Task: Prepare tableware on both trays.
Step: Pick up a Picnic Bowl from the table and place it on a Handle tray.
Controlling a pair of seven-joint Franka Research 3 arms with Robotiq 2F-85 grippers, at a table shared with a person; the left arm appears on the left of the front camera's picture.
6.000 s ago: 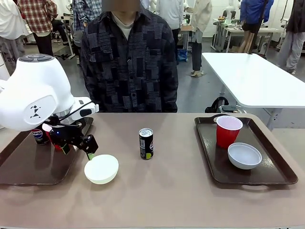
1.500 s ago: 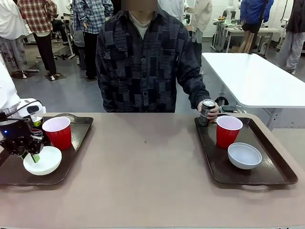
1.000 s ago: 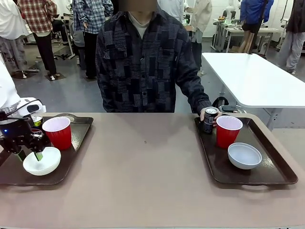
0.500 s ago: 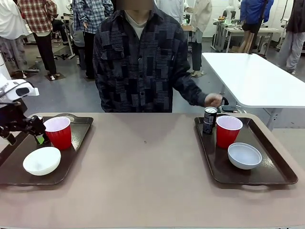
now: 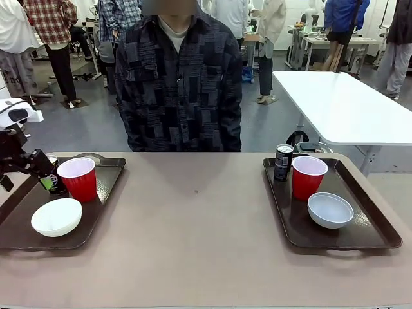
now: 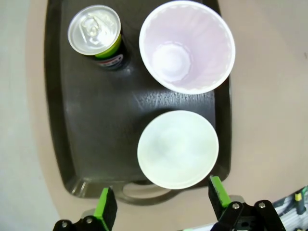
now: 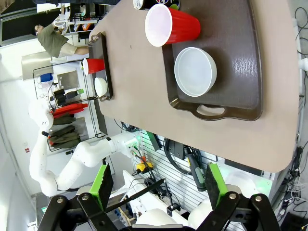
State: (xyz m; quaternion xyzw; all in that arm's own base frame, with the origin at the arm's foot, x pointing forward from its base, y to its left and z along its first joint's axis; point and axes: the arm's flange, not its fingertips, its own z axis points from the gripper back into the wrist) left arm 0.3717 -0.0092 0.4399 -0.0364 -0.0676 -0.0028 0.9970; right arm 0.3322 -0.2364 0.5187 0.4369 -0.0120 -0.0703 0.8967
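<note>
Left gripper (image 6: pixel 161 209), jaws spread and empty, had lifted clear of the small round white bowl (image 5: pixel 56 217), now resting on the left dark brown plastic tray (image 5: pixel 96 222) just in front of its red plastic cup (image 5: pixel 78 179). Meanwhile the person's hand had withdrawn, leaving the slim dark can (image 5: pixel 282 162) standing on the right tray (image 5: pixel 370 232). Both trays looked complete, and the right gripper (image 7: pixel 158 188) hung open above.

A: How many trays?
B: Two: the left tray (image 5: pixel 96 212) and the right tray (image 5: pixel 373 225).
A: Cups and bowls?
B: Two red cups (image 5: pixel 78 179) (image 5: pixel 308 176), two white bowls (image 5: pixel 56 217) (image 5: pixel 330 210).
A: Cans?
B: Two, one can (image 5: pixel 54 174) per tray, the other can (image 5: pixel 282 162) at right.
</note>
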